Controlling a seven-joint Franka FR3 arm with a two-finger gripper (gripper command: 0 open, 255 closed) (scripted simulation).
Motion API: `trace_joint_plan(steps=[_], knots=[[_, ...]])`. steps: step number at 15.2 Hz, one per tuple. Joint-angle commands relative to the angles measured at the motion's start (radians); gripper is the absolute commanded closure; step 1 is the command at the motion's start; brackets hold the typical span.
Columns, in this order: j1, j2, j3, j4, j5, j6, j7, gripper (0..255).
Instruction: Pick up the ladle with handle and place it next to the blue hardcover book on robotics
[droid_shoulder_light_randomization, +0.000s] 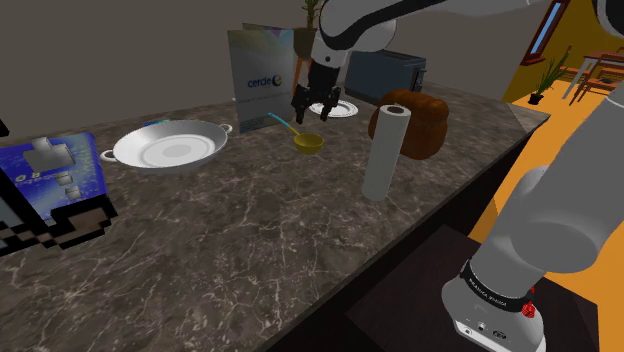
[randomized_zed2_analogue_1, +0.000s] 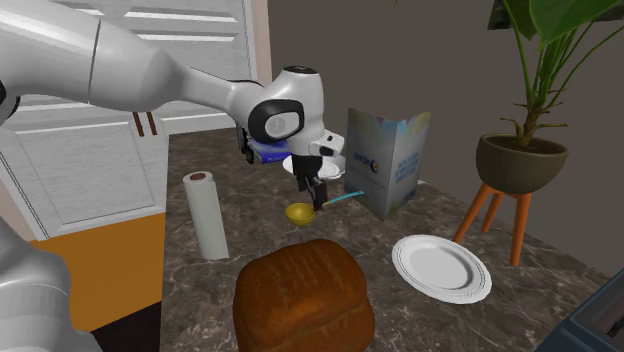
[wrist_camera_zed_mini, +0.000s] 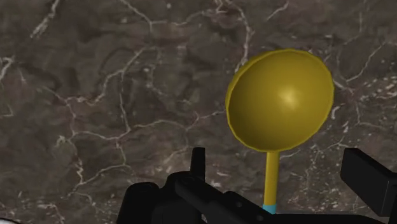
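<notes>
- Black fingers (wrist_camera_zed_mini: 366, 181) of your tool (wrist_camera_zed_mini: 277, 162) stand apart, released, with nothing clasped between them.
- Between those fingers runs the thin stem of the yellow, round-bowled ladle with a light blue handle (wrist_camera_zed_mini: 280, 98). Neither finger touches it.
- You find the ladle's bowl resting on the dark, white-veined marble desk (droid_shoulder_light_randomization: 250, 240), just beyond the fingertips.
- In the shoulder view your tool hangs over the ladle's handle, and the bowl sits just on the side toward the white paper towel roll (droid_shoulder_light_randomization: 386, 150).
- Your ladle's blue handle end points toward the upright book with a pale blue-and-white cover (droid_shoulder_light_randomization: 262, 75) and lies near its foot.
- Behind the roll you see a brown loaf of bread (droid_shoulder_light_randomization: 425, 125).
- Well apart from the ladle, toward the shoulder view's left, lies a white two-handled pan (droid_shoulder_light_randomization: 168, 148).
- Just behind your tool lies a white round plate (randomized_zed2_analogue_1: 440, 268), between the book and the loaf.
</notes>
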Motion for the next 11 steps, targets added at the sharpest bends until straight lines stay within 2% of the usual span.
trace_joint_plan(steps=[1, 3, 11], knots=[[0.007, 0.070, 0.005, 0.048, 0.013, 0.027, 0.001, 0], [0.010, 0.134, 0.008, 0.101, 0.023, 0.042, -0.001, 0], [0.015, 0.185, 0.014, 0.061, 0.034, 0.132, -0.008, 0]])
